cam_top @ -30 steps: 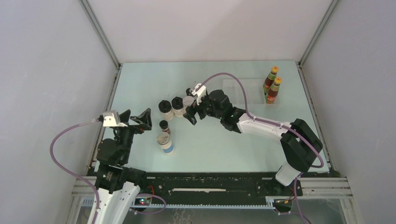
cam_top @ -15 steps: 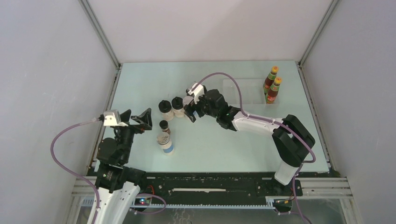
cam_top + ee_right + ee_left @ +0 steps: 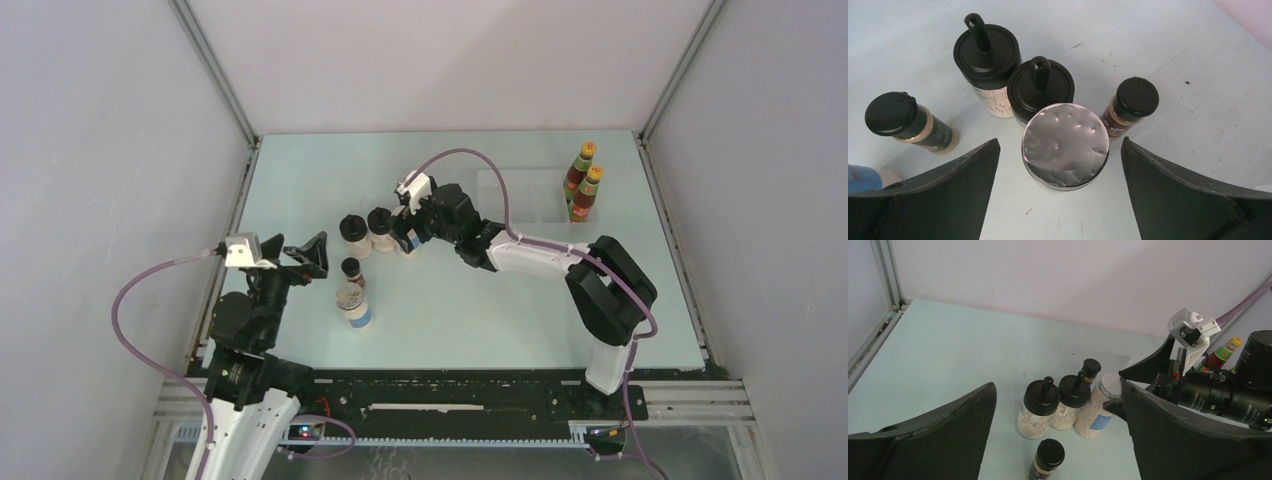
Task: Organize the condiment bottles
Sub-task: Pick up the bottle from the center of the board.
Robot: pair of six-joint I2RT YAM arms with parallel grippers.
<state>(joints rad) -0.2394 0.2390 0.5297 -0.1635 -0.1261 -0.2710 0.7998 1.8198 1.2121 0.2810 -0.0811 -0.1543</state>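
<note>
My right gripper (image 3: 1058, 141) is open, with a grey-lidded jar (image 3: 1065, 145) standing upright between its fingers, clear of both. Just beyond that jar stand two black-lidded pale jars (image 3: 987, 50) (image 3: 1040, 90), with a tiny dark jar (image 3: 1133, 100) on one side and another (image 3: 893, 115) on the other. From above, the right gripper (image 3: 405, 238) covers the grey-lidded jar beside the black-lidded jars (image 3: 353, 233). A second grey-lidded, blue-labelled jar (image 3: 354, 305) stands nearer. My left gripper (image 3: 297, 252) hangs open and empty left of the cluster. Two red sauce bottles (image 3: 583, 180) stand at the far right.
A faint clear rectangular tray (image 3: 520, 195) lies beside the red bottles. Grey walls and metal frame rails (image 3: 245, 190) enclose the table on three sides. The right arm's forearm (image 3: 540, 255) stretches across the table's middle.
The right arm has reached further, bringing its open jaws round the grey-lidded jar. The left arm and all bottles have stayed put.
</note>
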